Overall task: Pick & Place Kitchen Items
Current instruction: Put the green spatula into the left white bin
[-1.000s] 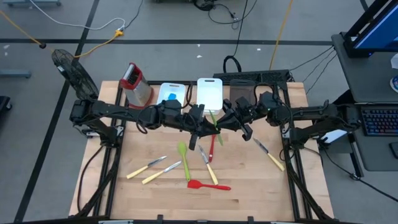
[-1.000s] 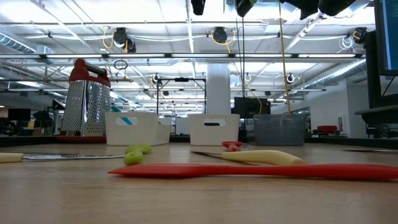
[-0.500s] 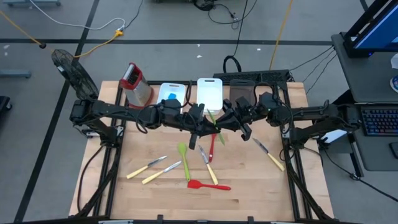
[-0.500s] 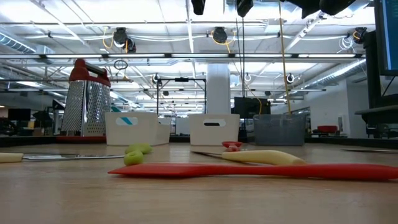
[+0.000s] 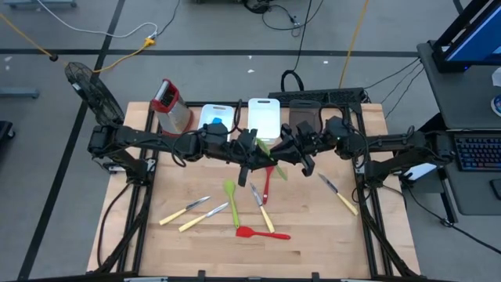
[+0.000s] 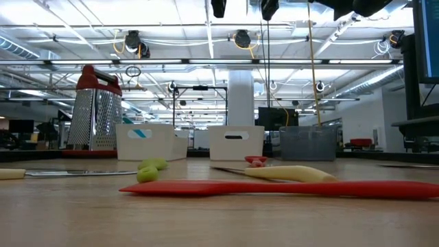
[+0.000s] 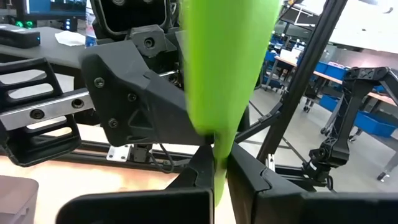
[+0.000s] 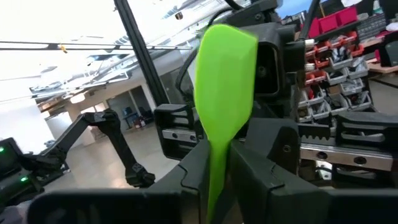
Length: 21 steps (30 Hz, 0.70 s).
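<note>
From above, both arms reach inward and meet over the back middle of the wooden table [image 5: 180, 251]. The left gripper [image 5: 249, 157] and right gripper [image 5: 293, 153] face each other with a green spatula [image 5: 272, 160] raised between them. On the board lie seven utensils:
- four yellow-handled knives: two [image 5: 186, 210] [image 5: 203, 217] lie side by side at the left, one [image 5: 262, 207] lies in the middle and one [image 5: 338, 193] lies apart at the right
- one green spoon [image 5: 232, 202]
- one red spoon [image 5: 267, 184]
- one red spatula [image 5: 262, 233] nearest the front edge

Along the back stand a red-topped grater [image 5: 172, 106], two white bins [image 5: 215, 117] [image 5: 264, 116] and one dark grey bin [image 5: 305, 116]. Something blue lies in the left white bin.

At table height, the red spatula [image 6: 274, 187] stretches across the foreground. One yellow knife handle [image 6: 291, 173] and two green ends [image 6: 147, 168] lie behind it. The grater [image 6: 96, 110] and three bins line the far edge.

Past the left wrist, the left gripper [image 7: 219, 168] pinches the green spatula's [image 7: 227, 62] narrow neck. The blade stands up in front of the other arm.

Past the right wrist, the right gripper [image 8: 214, 162] likewise clamps a green spatula [image 8: 224, 74] by its neck. Both claws hold one and the same piece.
</note>
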### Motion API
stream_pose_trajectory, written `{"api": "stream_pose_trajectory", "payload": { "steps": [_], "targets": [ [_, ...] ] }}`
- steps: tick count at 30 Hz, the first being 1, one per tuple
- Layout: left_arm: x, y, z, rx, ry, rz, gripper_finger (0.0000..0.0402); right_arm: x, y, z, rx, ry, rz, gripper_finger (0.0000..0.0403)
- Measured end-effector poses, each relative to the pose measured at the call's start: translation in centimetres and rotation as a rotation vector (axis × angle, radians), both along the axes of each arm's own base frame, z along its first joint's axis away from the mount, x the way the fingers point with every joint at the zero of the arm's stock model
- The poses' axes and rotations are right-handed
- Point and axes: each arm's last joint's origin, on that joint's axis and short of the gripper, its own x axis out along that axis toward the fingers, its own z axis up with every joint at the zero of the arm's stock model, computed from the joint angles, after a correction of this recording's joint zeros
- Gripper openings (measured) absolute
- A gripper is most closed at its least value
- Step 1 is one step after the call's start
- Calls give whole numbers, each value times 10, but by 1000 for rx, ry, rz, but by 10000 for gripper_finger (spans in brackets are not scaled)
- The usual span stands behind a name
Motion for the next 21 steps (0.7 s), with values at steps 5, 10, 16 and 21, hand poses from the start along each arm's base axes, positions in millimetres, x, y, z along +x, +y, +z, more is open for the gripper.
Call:
{"api": "stream_pose_trajectory", "payload": {
  "steps": [5,10,16,21],
  "targets": [
    [0,0,-1,-5,8,-3,6,0,0,0,18,8,3,69],
    [0,0,-1,-5,9,-4,6,0,0,-1,23,11,4,78],
    [0,-1,-1,-14,14,-11,6,0,0,-2,25,22,5,79],
    [0,-2,-1,-15,15,-15,6,0,0,-2,24,24,8,81]
  ]
}}
